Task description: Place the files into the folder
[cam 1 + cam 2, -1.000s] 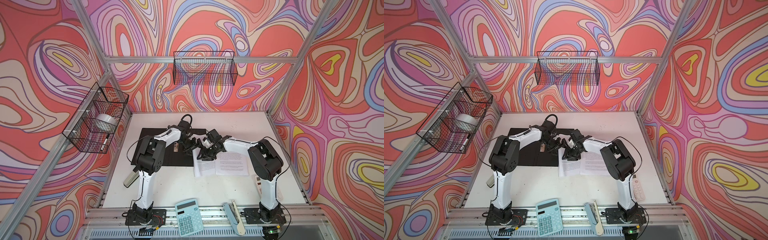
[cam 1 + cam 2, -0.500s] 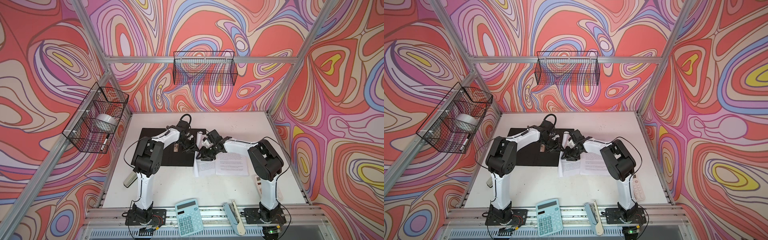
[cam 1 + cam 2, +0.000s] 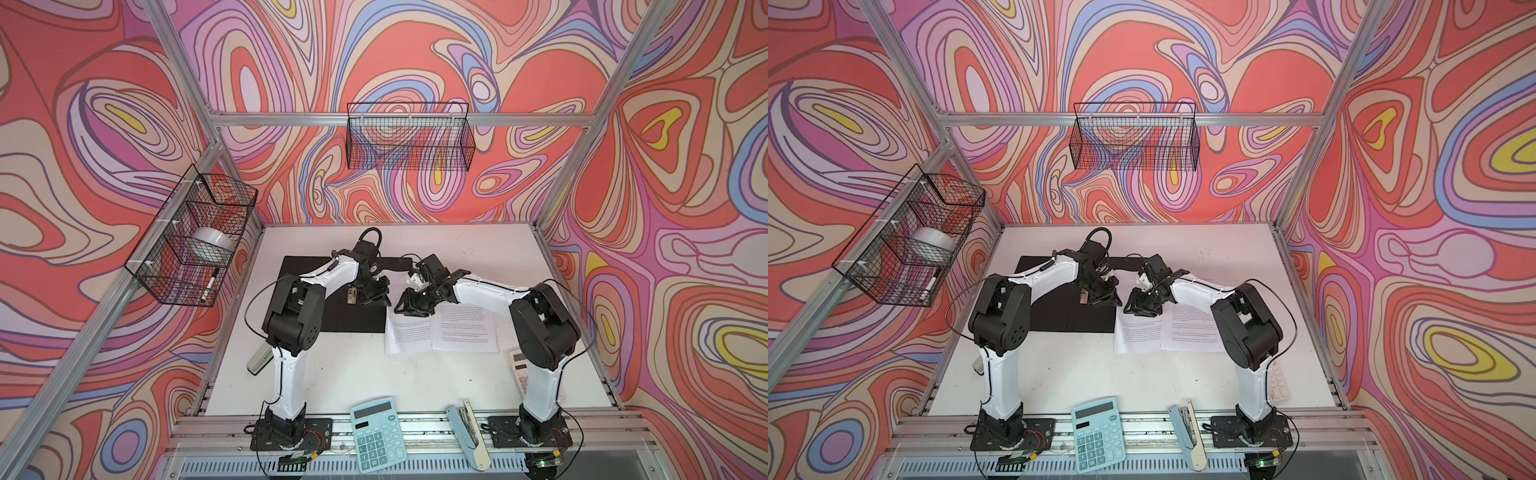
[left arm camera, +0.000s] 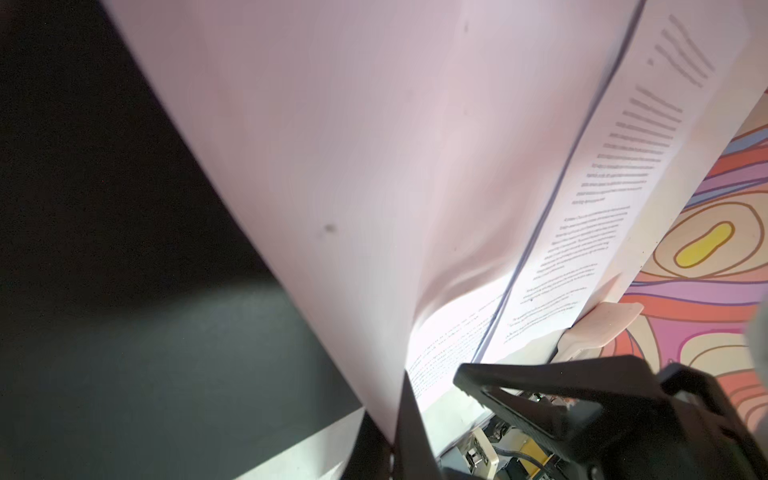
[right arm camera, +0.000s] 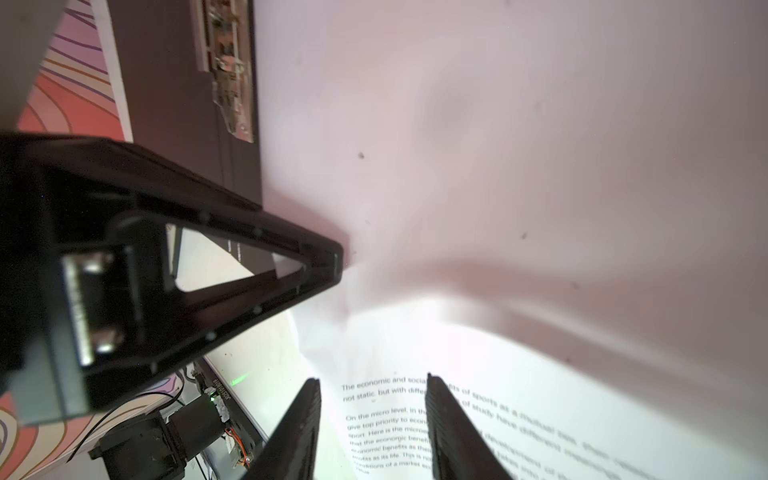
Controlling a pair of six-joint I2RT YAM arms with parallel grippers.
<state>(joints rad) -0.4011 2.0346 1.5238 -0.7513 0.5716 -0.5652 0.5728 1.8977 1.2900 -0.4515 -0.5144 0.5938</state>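
The folder (image 3: 303, 291) (image 3: 1054, 316) lies open on the table, black inside up, and its metal clip (image 5: 228, 62) shows in the right wrist view. The files (image 3: 461, 332) (image 3: 1187, 332), white printed sheets, lie just right of it. My left gripper (image 3: 384, 297) (image 3: 1115, 297) (image 4: 392, 444) is shut on the edge of one sheet (image 4: 374, 166), which rises and curls from the pinch. My right gripper (image 3: 405, 309) (image 3: 1133, 307) (image 5: 372, 380) stands open right beside it, over the printed page (image 5: 498, 415) at the stack's far left corner.
A blue calculator (image 3: 378, 434) and a pale stapler (image 3: 469, 436) lie on the front rail. A white calculator (image 3: 519, 370) sits by the right arm's base and a grey stapler (image 3: 259, 361) by the left arm. Wire baskets (image 3: 195, 241) hang on the walls.
My left gripper has closed from wide open onto the sheet's edge beside the right gripper. The right gripper has risen a little, still open.
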